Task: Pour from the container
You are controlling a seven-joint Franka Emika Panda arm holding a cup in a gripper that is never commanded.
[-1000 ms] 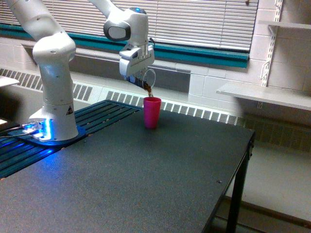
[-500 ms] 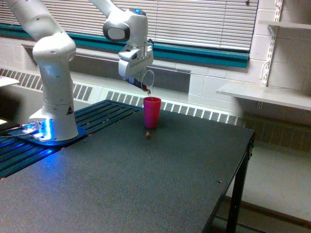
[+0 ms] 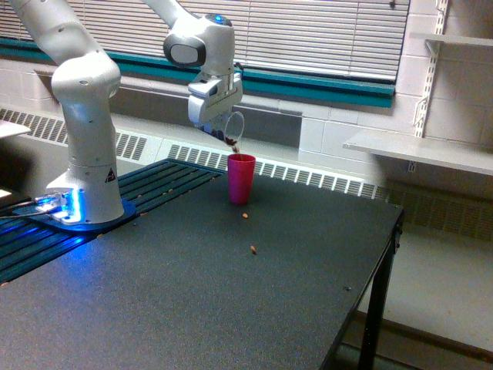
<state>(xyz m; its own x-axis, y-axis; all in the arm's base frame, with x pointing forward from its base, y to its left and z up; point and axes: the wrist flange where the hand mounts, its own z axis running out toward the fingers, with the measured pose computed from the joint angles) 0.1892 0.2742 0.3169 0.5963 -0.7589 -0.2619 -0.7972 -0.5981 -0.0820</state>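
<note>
The gripper (image 3: 218,123) had its jaws clenched on the container (image 3: 232,128), tilted just above the pink cup (image 3: 241,179). It looked light, thin-walled and slippery; mid-wall was the safest hold. Brown bits (image 3: 252,249) lay on the surface (image 3: 231,293).

A pink cup (image 3: 241,178) stands upright toward the far side of the dark worktop (image 3: 231,301). Two small brown bits lie on the worktop nearer than it, one (image 3: 245,215) close by, another (image 3: 253,249) further out. White shelf (image 3: 416,148) on the right wall, blinds (image 3: 323,35) behind.
</note>
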